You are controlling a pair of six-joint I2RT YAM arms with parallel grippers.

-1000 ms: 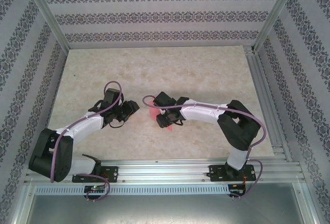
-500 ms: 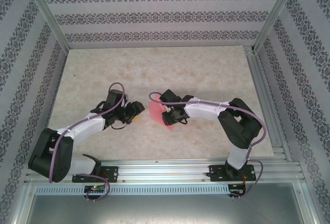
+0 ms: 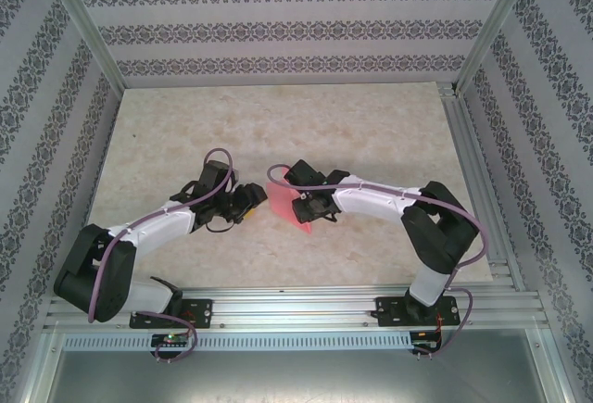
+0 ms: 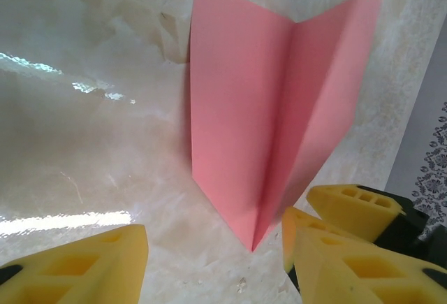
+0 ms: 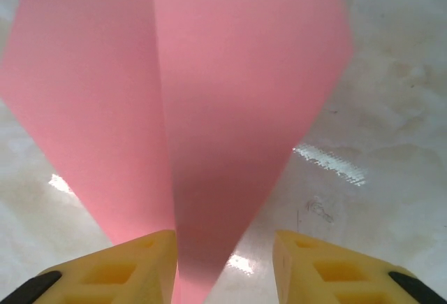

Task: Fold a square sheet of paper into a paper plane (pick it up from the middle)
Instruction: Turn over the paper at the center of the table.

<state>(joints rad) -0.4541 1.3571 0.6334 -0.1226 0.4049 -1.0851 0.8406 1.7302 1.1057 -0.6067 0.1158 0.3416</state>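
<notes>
- A pale marble-look table (image 3: 371,125) stands boxed in by walls (image 3: 278,28) of patterned stripes.
- The pink paper (image 3: 281,201) sits mid-table, toward the near edge, between the two grippers.
- Seen from the left wrist, the paper (image 4: 244,129) carries one lengthwise crease, its two halves angled like a shallow V. It narrows to a point at the end nearest that camera.
- The right gripper (image 5: 223,237) has its jaws spread, with the paper's pointed end running down between them. The paper lies against one yellow finger (image 5: 133,265) and stands clear of the other, so nothing is pinched.
- From above, the right gripper (image 3: 301,213) is at the paper's right edge.
- The left gripper (image 4: 213,248) is just beside the paper's left edge, jaws spread and gripping nothing, with the paper's tip just ahead of the gap.
- Both arms bend inward from their bases at the near rail (image 3: 296,315).
</notes>
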